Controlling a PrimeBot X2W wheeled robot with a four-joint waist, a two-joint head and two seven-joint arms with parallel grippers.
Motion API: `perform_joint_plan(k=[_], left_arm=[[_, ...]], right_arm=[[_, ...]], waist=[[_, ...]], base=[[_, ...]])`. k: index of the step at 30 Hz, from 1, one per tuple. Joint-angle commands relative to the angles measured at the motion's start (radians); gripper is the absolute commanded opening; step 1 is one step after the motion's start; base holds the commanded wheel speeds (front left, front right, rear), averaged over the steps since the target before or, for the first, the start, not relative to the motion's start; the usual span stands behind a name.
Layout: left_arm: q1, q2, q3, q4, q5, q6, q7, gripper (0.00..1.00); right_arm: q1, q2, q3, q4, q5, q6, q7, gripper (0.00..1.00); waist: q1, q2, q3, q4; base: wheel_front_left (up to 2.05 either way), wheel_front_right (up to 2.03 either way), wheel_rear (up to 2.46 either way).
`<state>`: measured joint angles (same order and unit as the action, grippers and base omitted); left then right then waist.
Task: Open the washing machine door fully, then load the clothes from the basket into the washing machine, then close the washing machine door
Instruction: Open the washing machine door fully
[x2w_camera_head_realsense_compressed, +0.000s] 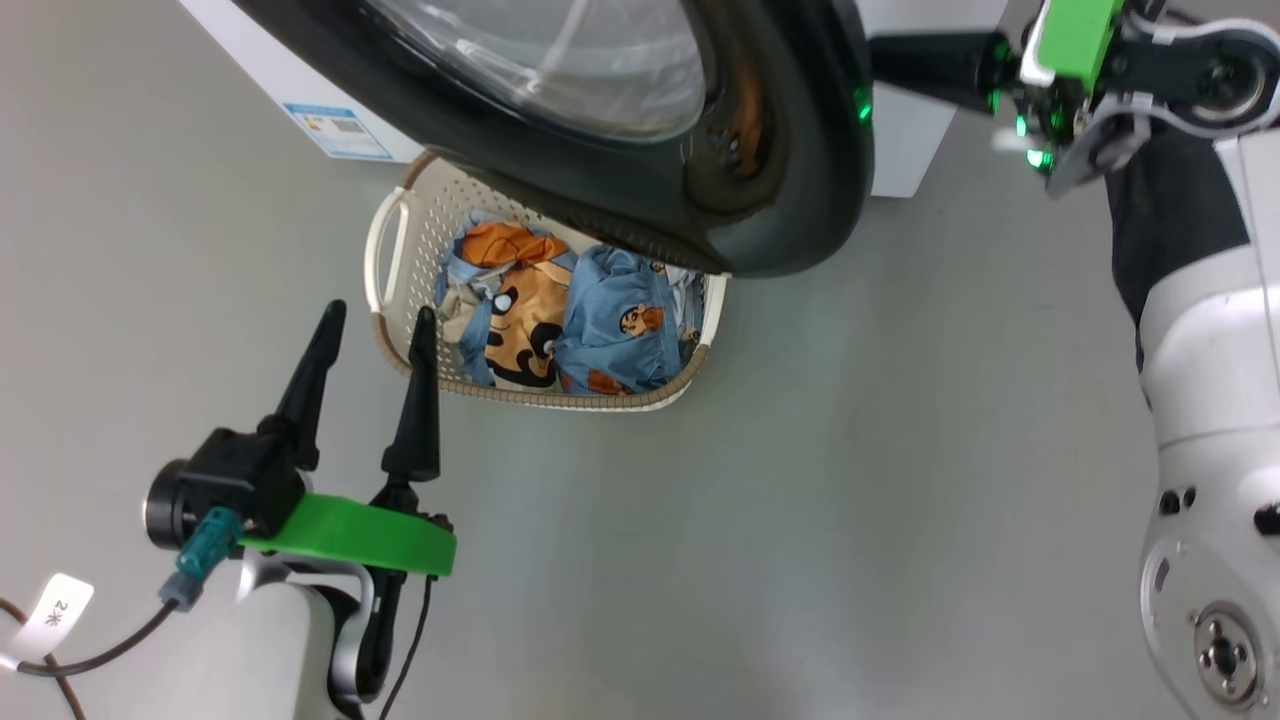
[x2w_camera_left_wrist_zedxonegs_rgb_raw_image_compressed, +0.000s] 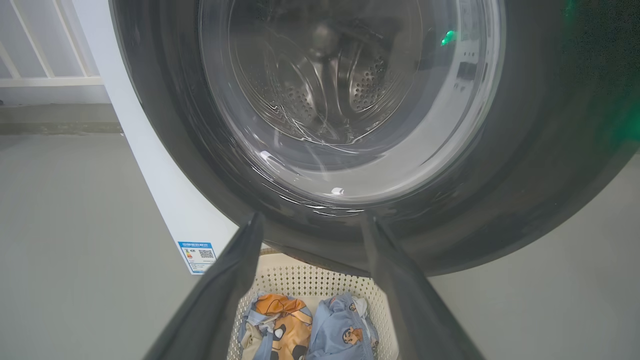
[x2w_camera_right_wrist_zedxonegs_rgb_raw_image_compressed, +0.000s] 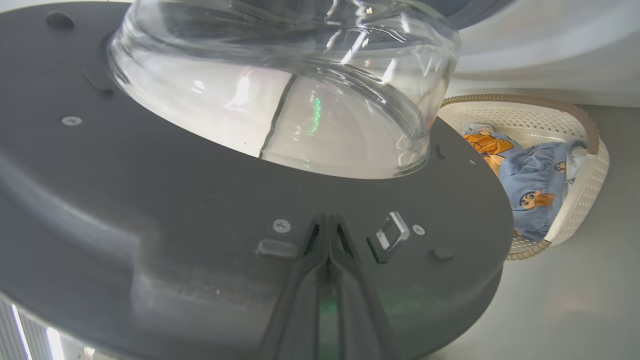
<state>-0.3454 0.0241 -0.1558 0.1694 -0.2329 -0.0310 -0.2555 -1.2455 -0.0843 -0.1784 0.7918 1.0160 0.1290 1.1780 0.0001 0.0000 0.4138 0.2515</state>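
The washing machine door (x2w_camera_head_realsense_compressed: 790, 150) hangs partly open over the basket (x2w_camera_head_realsense_compressed: 560, 398). Its black rim and glass bowl (x2w_camera_right_wrist_zedxonegs_rgb_raw_image_compressed: 280, 90) show from the inside in the right wrist view. My right gripper (x2w_camera_right_wrist_zedxonegs_rgb_raw_image_compressed: 327, 222) is shut with nothing in it, its tips against the door's inner face (x2w_camera_right_wrist_zedxonegs_rgb_raw_image_compressed: 150, 200) beside the metal latch (x2w_camera_right_wrist_zedxonegs_rgb_raw_image_compressed: 392, 232). In the head view the right gripper (x2w_camera_head_realsense_compressed: 885, 62) reaches the door's edge from the right. The left gripper (x2w_camera_head_realsense_compressed: 380, 315) stands open, empty, by the basket's left end. Blue and orange clothes (x2w_camera_head_realsense_compressed: 570, 320) lie in the basket. Through the door (x2w_camera_left_wrist_zedxonegs_rgb_raw_image_compressed: 525, 150) shows the steel drum (x2w_camera_left_wrist_zedxonegs_rgb_raw_image_compressed: 330, 85).
The white washing machine (x2w_camera_left_wrist_zedxonegs_rgb_raw_image_compressed: 165, 185) carries a blue label sticker (x2w_camera_left_wrist_zedxonegs_rgb_raw_image_compressed: 198, 255) low on its front. Grey floor (x2w_camera_head_realsense_compressed: 850, 500) spreads around the basket. My pale right arm (x2w_camera_head_realsense_compressed: 1210, 400) fills the right side. A white railing (x2w_camera_left_wrist_zedxonegs_rgb_raw_image_compressed: 45, 75) stands beyond the washer.
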Motion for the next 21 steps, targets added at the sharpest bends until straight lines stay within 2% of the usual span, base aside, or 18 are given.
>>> perform_joint_plan(k=[1, 6, 21], left_arm=[[0.017, 0.026, 0.037, -0.031, 0.012, -0.005, -0.006, 1.0], [0.026, 0.026, 0.034, -0.037, 0.013, -0.008, -0.006, 1.0], [0.073, 0.026, 0.042, -0.054, 0.015, -0.013, -0.006, 1.0]], right_arm=[[0.022, 0.033, 0.014, -0.048, 0.021, 0.002, 0.024, 0.0], [0.094, 0.034, 0.073, -0.106, 0.113, 0.002, 0.046, 0.0], [0.231, 0.034, 0.325, -0.154, 0.34, 0.002, -0.03, 0.0]], waist=[[0.0, 0.0, -0.011, 0.001], [0.0, 0.0, -0.041, 0.008], [0.0, 0.0, -0.1, 0.04]], base=[[0.0, 0.0, 0.0], [0.0, 0.0, 0.0], [0.0, 0.0, 0.0]])
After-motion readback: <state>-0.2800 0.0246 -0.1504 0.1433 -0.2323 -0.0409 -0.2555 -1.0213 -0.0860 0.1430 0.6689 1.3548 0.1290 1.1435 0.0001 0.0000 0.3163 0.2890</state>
